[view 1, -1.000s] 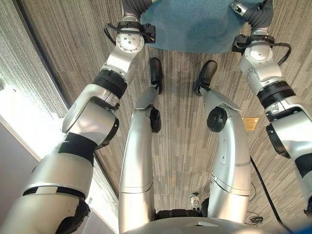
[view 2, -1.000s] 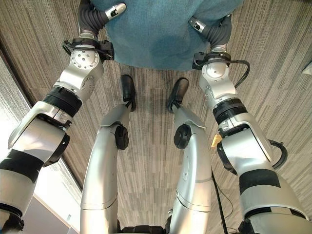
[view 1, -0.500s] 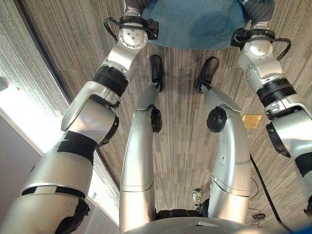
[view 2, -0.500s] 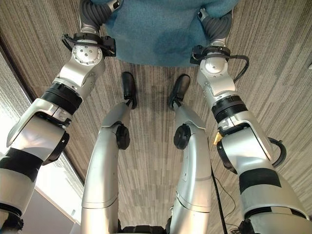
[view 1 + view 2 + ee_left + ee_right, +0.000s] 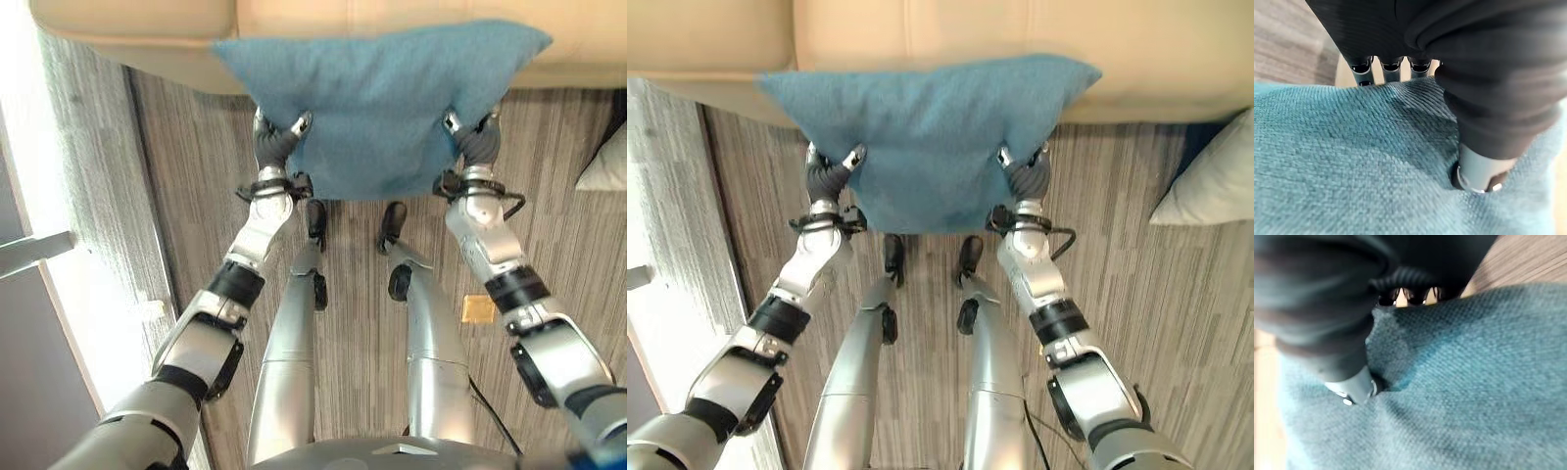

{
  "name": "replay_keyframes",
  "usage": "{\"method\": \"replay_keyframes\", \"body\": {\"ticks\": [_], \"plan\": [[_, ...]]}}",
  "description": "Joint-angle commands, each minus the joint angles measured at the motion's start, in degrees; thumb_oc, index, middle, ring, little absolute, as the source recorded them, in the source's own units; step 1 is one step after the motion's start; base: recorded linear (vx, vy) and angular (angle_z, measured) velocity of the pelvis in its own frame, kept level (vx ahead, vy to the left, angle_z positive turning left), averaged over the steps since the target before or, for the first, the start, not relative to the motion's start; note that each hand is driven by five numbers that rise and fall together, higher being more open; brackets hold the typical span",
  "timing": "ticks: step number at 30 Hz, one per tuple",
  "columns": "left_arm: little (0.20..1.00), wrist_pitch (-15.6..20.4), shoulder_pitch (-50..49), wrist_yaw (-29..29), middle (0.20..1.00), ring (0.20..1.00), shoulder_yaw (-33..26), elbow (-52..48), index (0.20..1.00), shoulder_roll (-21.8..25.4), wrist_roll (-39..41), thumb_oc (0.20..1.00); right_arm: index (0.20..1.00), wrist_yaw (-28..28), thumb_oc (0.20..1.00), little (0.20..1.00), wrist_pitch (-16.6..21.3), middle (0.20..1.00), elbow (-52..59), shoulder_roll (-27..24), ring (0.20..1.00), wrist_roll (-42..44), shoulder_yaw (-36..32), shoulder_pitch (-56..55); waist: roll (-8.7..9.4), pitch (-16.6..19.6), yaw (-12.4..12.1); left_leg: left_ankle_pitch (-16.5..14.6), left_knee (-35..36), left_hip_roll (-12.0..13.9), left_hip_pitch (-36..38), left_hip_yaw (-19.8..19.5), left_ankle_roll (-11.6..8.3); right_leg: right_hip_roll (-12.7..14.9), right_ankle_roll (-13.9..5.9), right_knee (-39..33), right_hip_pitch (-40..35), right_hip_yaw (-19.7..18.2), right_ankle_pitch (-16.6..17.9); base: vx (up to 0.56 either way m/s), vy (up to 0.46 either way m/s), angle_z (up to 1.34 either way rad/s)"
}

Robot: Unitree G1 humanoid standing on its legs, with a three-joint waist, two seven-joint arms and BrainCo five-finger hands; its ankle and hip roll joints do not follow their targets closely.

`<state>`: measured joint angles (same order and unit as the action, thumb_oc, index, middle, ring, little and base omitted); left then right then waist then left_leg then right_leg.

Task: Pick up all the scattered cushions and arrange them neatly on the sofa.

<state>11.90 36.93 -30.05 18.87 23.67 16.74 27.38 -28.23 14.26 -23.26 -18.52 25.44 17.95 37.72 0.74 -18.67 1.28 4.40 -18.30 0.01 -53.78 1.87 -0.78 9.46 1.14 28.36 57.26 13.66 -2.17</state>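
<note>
A teal cushion (image 5: 387, 98) is hanging between the robot's two hands above the striped carpet (image 5: 196, 196), its far edge lying over the front edge of the beige sofa (image 5: 137, 29). The left hand (image 5: 277, 142) is gripping the cushion's left side, thumb pressing into the top of the fabric while the other fingers (image 5: 1362, 68) are curling under the edge, as the left wrist view shows. The right hand (image 5: 475, 140) is pinching the right side in the same way, its thumb (image 5: 1352, 387) dimpling the cloth; the rest of its fingers are mostly hidden behind the fold, so their exact curl is hard to make out. A pale cushion (image 5: 1215, 186) is lying on the carpet toward the sofa's right end, apparently just beside its front edge and well apart from the teal one.
</note>
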Motion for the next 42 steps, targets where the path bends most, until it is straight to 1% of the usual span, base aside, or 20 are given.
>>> {"method": "replay_keyframes", "body": {"ticks": [1,2,5,6,7,10,15,18,19,20,22,23,27,29,31,34,36,38,39,42], "plan": [[0.200,5.7,3.4,3.7,0.200,0.200,4.5,-3.4,0.200,-3.6,-4.9,0.200,0.200,5.4,0.200,0.200,7.2,0.200,6.6,3.4,0.200,-5.0,1.7,3.4,-0.98,4.9,0.7,-5.6,2.8,0.1,7.4,-7.7,-4.20,-0.3,-6.69,-8.1,-9.6,-2.3,0.0,-0.10,-0.048,0.11],[0.200,5.9,1.9,4.1,0.200,0.200,4.6,-4.1,0.200,-3.6,-5.0,0.200,0.200,5.9,0.200,0.200,7.0,0.200,7.4,3.2,0.200,-5.2,1.9,1.5,-0.74,4.9,0.7,-3.7,3.9,0.0,9.1,-7.7,-4.19,0.1,-6.26,-10.1,-12.0,-1.5,1.7,-0.07,-0.038,0.13],[0.200,5.8,-2.5,5.1,0.200,0.200,5.2,-5.7,0.200,-3.7,-5.9,0.200,0.200,7.2,0.200,0.200,6.9,0.200,9.2,3.2,0.200,-5.5,1.2,-4.4,-0.43,5.3,0.6,-3.7,6.5,0.7,17.1,-7.6,-4.63,-0.2,-6.34,-13.1,-20.1,-0.3,1.8,0.03,-0.074,0.10],[0.200,6.0,-6.1,5.9,0.200,0.200,5.4,-7.0,0.200,-3.9,-6.1,0.200,0.200,8.3,0.200,0.200,6.7,0.200,10.2,3.5,0.200,-5.4,1.0,-8.4,-0.32,5.9,0.5,-3.8,8.0,1.3,21.9,-7.3,-4.81,-0.5,-6.38,-15.1,-25.4,0.4,1.6,0.08,-0.067,0.07],[0.200,5.9,-6.1,5.9,0.200,0.200,5.4,-7.1,0.200,-3.9,-6.1,0.200,0.200,8.3,0.200,0.200,6.7,0.200,10.3,3.5,0.200,-5.4,1.0,-8.4,-0.32,5.8,0.5,-3.7,8.1,1.3,22.2,-7.4,-4.82,-0.5,-6.38,-15.2,-25.7,0.5,1.6,0.16,-0.083,0.08],[0.200,5.5,-16.0,8.7,0.200,0.200,3.9,-10.7,0.200,-2.2,-7.1,0.200,0.200,11.9,0.200,0.200,5.4,0.200,12.1,3.1,0.200,-5.7,-0.5,-17.7,-0.58,8.5,-0.1,-3.3,14.2,3.5,36.5,-6.4,-5.67,-2.0,-6.36,-19.5,-40.3,1.7,0.4,0.26,-0.096,0.07],[0.200,4.7,-21.7,10.4,0.200,0.200,2.3,-11.8,0.200,-1.1,-6.0,0.200,0.200,13.7,0.200,0.200,3.9,0.200,12.8,2.3,0.200,-6.7,-1.2,-22.6,-0.80,12.0,-0.2,-2.4,17.4,5.3,45.2,-5.4,-6.84,-4.3,-6.00,-23.5,-49.6,2.3,-0.8,0.17,-0.088,0.00],[0.200,4.2,-23.7,11.3,0.200,0.200,2.0,-12.6,0.200,-0.9,-6.2,0.200,0.200,14.6,0.200,0.200,3.5,0.200,13.8,1.5,0.200,-6.9,-1.9,-25.5,-0.22,13.0,-0.5,-2.6,14.3,5.6,46.6,-5.2,-7.16,-5.8,-5.04,-26.3,-54.7,1.7,-1.7,0.10,-0.123,0.14],[0.200,4.2,-23.8,11.3,0.200,0.200,2.0,-12.7,0.200,-0.9,-6.2,0.200,0.200,14.6,0.200,0.200,3.5,0.200,13.8,1.5,0.200,-6.9,-1.9,-25.6,-0.23,12.9,-0.5,-2.7,14.2,5.6,46.6,-5.3,-7.16,-5.8,-5.03,-26.4,-54.8,1.8,-1.6,0.03,-0.078,0.18],[0.200,4.0,-24.1,11.5,0.200,0.200,1.8,-12.6,0.200,-1.3,-6.0,0.200,0.200,14.6,0.200,0.200,3.4,0.200,13.8,1.1,0.200,-7.2,-2.2,-26.2,0.16,12.7,-0.7,-2.8,9.9,5.2,46.1,-5.2,-7.29,-6.0,-4.42,-26.9,-56.4,1.6,-1.9,0.03,-0.066,0.17],[0.200,3.8,-24.6,11.8,0.200,0.200,1.9,-12.4,0.200,-1.6,-5.9,0.200,0.200,14.6,0.200,0.200,3.1,0.200,14.1,1.0,0.200,-7.3,-2.7,-27.0,0.54,13.0,-0.6,-2.7,6.6,4.6,44.9,-4.6,-6.95,-5.6,-4.25,-27.8,-57.8,2.1,-1.7,0.05,-0.045,0.05],[0.200,3.5,-24.7,11.9,0.200,0.200,2.2,-12.3,0.200,-1.8,-5.8,0.200,0.200,14.8,0.200,0.200,3.0,0.200,14.2,1.0,0.200,-7.0,-2.9,-27.0,0.78,13.4,-0.6,-3.9,7.7,4.1,44.2,-3.4,-5.98,-5.2,-4.49,-28.4,-58.2,2.2,-1.6,0.08,0.006,0.08],[0.200,2.9,-24.1,12.6,0.200,0.200,2.3,-11.8,0.200,-1.9,-6.0,0.200,0.200,14.9,0.200,0.200,2.6,0.200,13.7,1.3,0.200,-6.1,-3.4,-26.2,1.40,14.3,-1.5,-3.7,10.9,3.2,41.5,-0.6,-4.77,-4.9,-5.38,-28.6,-58.8,1.4,-1.3,0.10,0.060,0.17],[0.200,2.8,-25.3,13.1,0.200,0.200,2.4,-13.1,0.200,-1.4,-6.4,0.200,0.200,15.7,0.200,0.200,2.6,0.200,13.7,1.9,0.200,-5.6,-3.4,-26.0,0.97,14.7,-2.1,-4.5,12.0,2.0,43.5,-2.2,-4.33,-4.8,-6.16,-28.2,-59.7,0.9,-1.6,0.21,0.152,-0.34],[0.200,2.7,-26.2,13.3,0.200,0.200,2.0,-14.1,0.200,-1.0,-6.4,0.200,0.200,16.7,0.200,0.200,2.2,0.200,13.7,2.3,0.200,-5.1,-2.9,-25.7,0.89,15.3,-2.6,-5.6,12.9,1.4,45.9,-1.7,-3.41,-4.1,-6.74,-27.4,-60.7,-0.1,-1.9,0.20,0.186,-0.64],[0.200,2.6,-26.5,13.7,0.200,0.200,1.5,-15.6,0.200,-0.1,-6.6,0.200,0.200,18.9,0.200,0.200,2.4,0.200,12.7,4.0,0.200,-2.7,-2.2,-23.6,-0.27,14.3,-4.8,-7.5,13.3,0.4,48.3,-0.5,-0.72,-1.6,-8.57,-18.9,-58.2,-1.5,-2.1,0.11,0.242,-0.54],[0.200,2.8,-26.9,13.8,0.200,0.200,1.1,-16.2,0.200,0.4,-6.6,0.200,0.200,19.8,0.200,0.200,2.4,0.200,12.9,4.5,0.200,-2.0,-1.9,-22.7,-0.99,13.8,-4.8,-7.9,13.7,0.3,49.4,0.0,0.90,-0.4,-10.09,-10.7,-54.3,-2.8,-0.3,0.07,0.183,-0.78],[0.200,2.9,-26.8,13.9,0.200,0.200,0.9,-16.5,0.200,1.0,-7.0,0.200,0.200,20.3,0.200,0.200,2.6,0.200,13.1,5.2,0.200,-2.0,-1.7,-22.4,-2.07,13.1,-4.5,-8.6,14.4,0.2,51.1,0.2,2.34,0.0,-10.67,-3.5,-50.0,-4.1,0.7,0.14,0.134,-0.28],[0.200,3.0,-26.7,14.1,0.200,0.200,0.8,-16.6,0.200,0.7,-6.8,0.200,0.200,20.6,0.200,0.200,2.2,0.200,13.0,4.9,0.200,-2.1,-1.5,-22.2,-2.18,13.2,-3.8,-8.9,15.9,-0.1,52.9,-0.3,2.26,-0.8,-9.76,-7.5,-48.6,-4.6,-0.1,0.21,0.030,-0.18],[0.200,3.1,-26.3,14.2,0.200,0.200,0.7,-16.5,0.200,0.5,-6.5,0.200,0.200,20.4,0.200,0.200,2.4,0.200,13.3,4.1,0.200,-2.1,-1.3,-21.3,-1.69,13.1,-2.9,-9.5,16.9,-0.3,54.3,-0.3,1.65,-1.5,-9.22,-17.4,-46.8,-4.0,2.3,0.22,-0.124,-0.10]]}}
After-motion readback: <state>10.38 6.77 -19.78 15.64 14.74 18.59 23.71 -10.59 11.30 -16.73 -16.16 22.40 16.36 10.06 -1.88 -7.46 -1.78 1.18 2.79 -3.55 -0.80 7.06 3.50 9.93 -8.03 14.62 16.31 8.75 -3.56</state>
